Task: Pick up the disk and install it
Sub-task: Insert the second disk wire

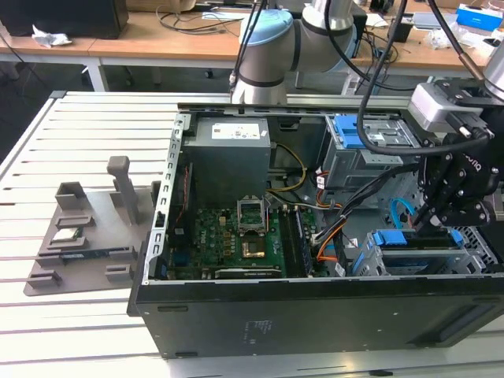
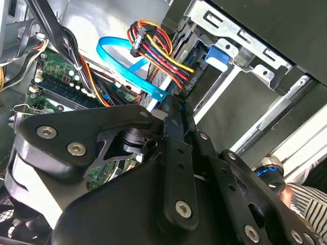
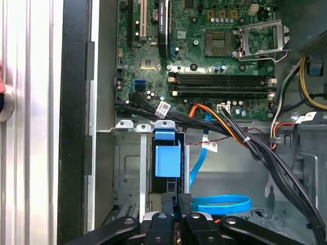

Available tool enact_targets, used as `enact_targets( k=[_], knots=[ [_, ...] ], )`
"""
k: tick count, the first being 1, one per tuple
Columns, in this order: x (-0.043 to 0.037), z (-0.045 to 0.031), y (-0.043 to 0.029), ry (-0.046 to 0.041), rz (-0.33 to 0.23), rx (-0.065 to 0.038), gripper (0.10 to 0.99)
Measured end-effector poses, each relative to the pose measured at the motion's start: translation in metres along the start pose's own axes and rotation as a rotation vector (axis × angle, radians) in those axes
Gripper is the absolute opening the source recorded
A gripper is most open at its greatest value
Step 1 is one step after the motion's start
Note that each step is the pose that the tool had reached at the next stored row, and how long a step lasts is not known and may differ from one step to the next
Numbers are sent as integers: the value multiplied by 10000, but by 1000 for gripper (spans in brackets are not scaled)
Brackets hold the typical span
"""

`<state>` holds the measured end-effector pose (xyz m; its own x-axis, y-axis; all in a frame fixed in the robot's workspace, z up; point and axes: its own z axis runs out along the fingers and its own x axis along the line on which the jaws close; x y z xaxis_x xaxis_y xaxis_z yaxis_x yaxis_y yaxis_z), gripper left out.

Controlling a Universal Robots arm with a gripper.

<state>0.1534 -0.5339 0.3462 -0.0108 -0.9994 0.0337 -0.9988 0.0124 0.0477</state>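
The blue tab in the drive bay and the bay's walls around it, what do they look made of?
The blue tab looks like moulded plastic: even, matte colour, soft edges. The drive bay looks like bare sheet metal, dull grey, with stamped holes and folded edges. Neither can be confirmed by sight alone.

The computer case (image 1: pixel 315 315) lies open on a slatted table (image 1: pixel 94 118), with a moulded tray (image 1: pixel 83 236) beside it on the exterior view's left. Inside the case, the circuit board (image 1: pixel 228 236) lies on the floor toward the exterior view's left, and the power-supply box (image 1: pixel 230 153) sits just behind it. A drive cage (image 1: pixel 362 153) stands to the box's right in that view. The gripper (image 1: pixel 441 216) hangs inside the case at the exterior view's right end, above a drive bay (image 1: pixel 409 252) near the front wall. In the first wrist view, the disk (image 3: pixel 167 161) stands on edge in that bay, just beyond the gripper's fingertips (image 3: pixel 171 200). A bundle of cables (image 3: pixel 240 138) runs between the board and the bay.
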Motion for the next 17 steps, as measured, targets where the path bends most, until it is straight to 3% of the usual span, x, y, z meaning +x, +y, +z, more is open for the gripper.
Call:
enact_targets(
  k=[7, 17],
  knots=[
    [-20, 2, -1, -13, -150, 5, 161],
    [-16, 71, -4, -20, -193, 7, 161]
  ],
)
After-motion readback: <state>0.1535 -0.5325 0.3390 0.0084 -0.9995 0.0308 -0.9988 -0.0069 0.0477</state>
